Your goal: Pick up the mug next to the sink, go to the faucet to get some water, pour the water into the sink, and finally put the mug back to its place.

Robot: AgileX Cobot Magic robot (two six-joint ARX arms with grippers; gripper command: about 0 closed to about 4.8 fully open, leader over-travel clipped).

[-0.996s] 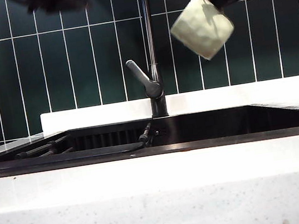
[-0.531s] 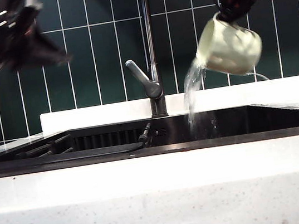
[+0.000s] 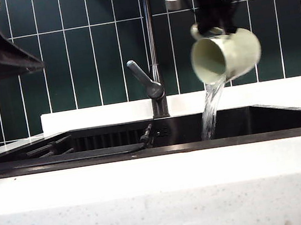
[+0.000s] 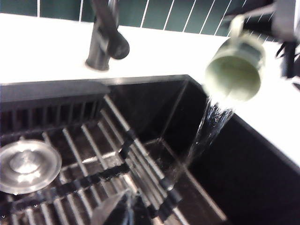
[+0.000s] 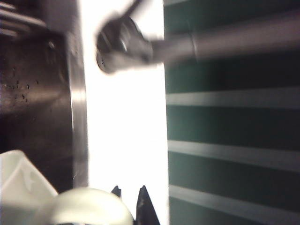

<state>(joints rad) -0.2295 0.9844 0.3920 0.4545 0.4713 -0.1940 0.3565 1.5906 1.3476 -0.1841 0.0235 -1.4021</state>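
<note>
The pale dimpled mug (image 3: pixel 227 56) hangs on its side above the right part of the black sink (image 3: pixel 287 117), its mouth turned to the left. My right gripper (image 3: pixel 217 23) holds it from above, shut on the loop handle. A clear stream of water (image 3: pixel 211 109) runs from the lip into the basin. The left wrist view shows the mug (image 4: pixel 234 70) and the water (image 4: pixel 206 131) falling beside the sink wall. The faucet (image 3: pixel 151 44) stands at the middle back. My left gripper (image 3: pixel 32 62) hovers at the upper left, shut and empty; its fingertips (image 4: pixel 133 197) point over the sink.
A metal drain cover (image 4: pixel 26 164) and a barred rack (image 4: pixel 117 154) lie on the sink floor. The grey lever (image 3: pixel 140 73) slants left from the faucet. White speckled counter (image 3: pixel 164 201) fronts the basin; dark green tiles (image 3: pixel 74 56) stand behind.
The mug has tipped from a slant to lying level and water now pours out. My left arm has swung from the top middle down to the upper left.
</note>
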